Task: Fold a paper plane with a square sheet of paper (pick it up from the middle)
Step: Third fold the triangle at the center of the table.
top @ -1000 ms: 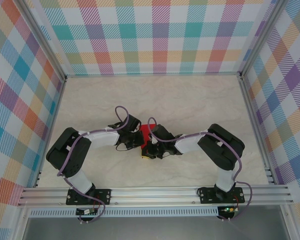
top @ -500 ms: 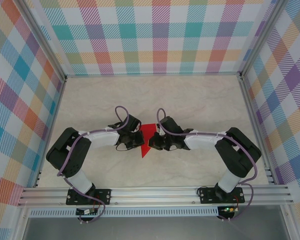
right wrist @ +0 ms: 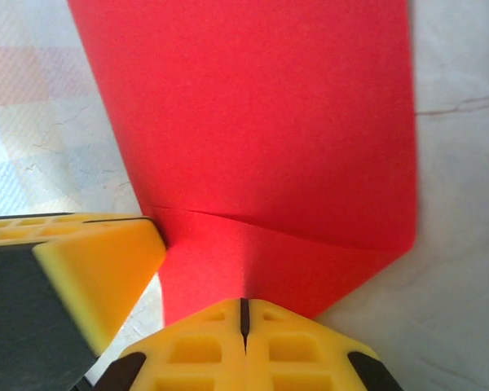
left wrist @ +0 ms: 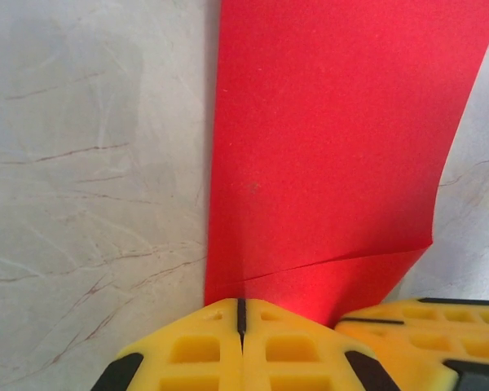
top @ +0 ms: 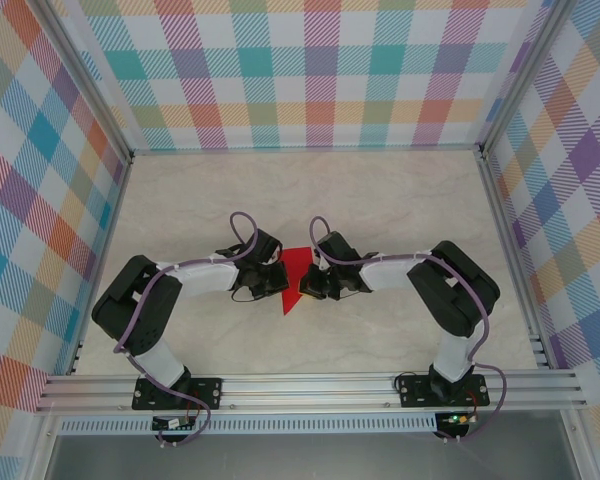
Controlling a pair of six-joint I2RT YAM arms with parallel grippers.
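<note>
Red, part-folded: the sheet of paper point(top: 297, 270) lies flat on the table point(top: 410, 200) mid-workspace, btw the two arms. It's shaped as a narrow wedge w/ its tip toward the near edge.

Left gripper point(left wrist: 240, 303): jaws fully closed, tips down at the sheet's edge beside a diagonal crease. Nothing seen pinched btw them, so it looks like pressing, not holding.

Right gripper point(right wrist: 244, 303): same, jaws closed, tips on the paper by a shallow crease, just beside the left one.

Step, my read: mid-fold, flattening/creasing a flap w/ both closed tips. Not a plane yet, no wings visible.

Next prob needs: slide the tips along the crease to sharpen it w/o dragging the sheet. Then one gripper opens to lift an edge for the next fold while the other pins the paper. Risk: thin paper could slip or buckle.
</note>
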